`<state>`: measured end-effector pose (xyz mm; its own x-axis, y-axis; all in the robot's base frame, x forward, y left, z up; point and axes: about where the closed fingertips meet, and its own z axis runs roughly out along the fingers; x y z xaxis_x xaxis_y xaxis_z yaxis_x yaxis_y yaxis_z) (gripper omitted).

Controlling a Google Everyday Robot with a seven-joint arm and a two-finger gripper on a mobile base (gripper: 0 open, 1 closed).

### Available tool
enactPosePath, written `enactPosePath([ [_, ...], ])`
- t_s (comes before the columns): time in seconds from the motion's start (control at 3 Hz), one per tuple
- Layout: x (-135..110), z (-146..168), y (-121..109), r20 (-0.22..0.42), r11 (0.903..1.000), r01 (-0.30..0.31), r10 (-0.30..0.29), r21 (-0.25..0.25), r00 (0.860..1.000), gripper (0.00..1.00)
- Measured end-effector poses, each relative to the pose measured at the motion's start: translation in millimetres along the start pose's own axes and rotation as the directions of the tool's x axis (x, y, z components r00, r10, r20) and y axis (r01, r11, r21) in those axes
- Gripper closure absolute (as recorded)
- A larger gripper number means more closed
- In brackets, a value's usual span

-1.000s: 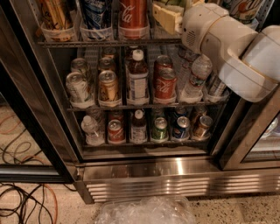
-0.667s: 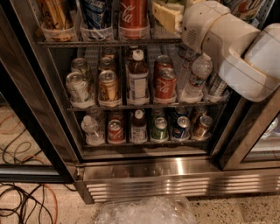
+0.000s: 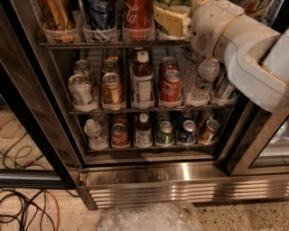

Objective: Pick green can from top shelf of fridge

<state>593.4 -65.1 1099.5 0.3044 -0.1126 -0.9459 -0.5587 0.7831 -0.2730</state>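
The fridge (image 3: 180,178) stands open in front of me with its wire racks full of drinks. The top shelf (image 3: 113,44) runs along the top of the view, with whitish tubs (image 3: 137,32) along its front edge. Only a sliver of pale green with dark markings (image 3: 174,2) shows above the fourth tub (image 3: 169,20); I cannot tell if it is the green can. My white arm (image 3: 235,40) reaches in from the right to that spot. My gripper shows partly, just left of the arm's end at the top edge.
A red cola can (image 3: 137,11) and a blue can (image 3: 99,11) stand left of the arm. Lower racks hold cans and bottles, including a short deep-green can (image 3: 165,133). A dark door frame (image 3: 36,113) stands left. Cables (image 3: 27,207) and crumpled plastic (image 3: 151,219) lie on the floor.
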Motion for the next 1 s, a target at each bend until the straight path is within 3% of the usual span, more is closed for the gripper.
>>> enactPosePath([
  [1.0, 4.0, -52.9, 37.1, -0.097, 0.9986, 0.025, -0.029, -0.047, 0.995, 1.00],
])
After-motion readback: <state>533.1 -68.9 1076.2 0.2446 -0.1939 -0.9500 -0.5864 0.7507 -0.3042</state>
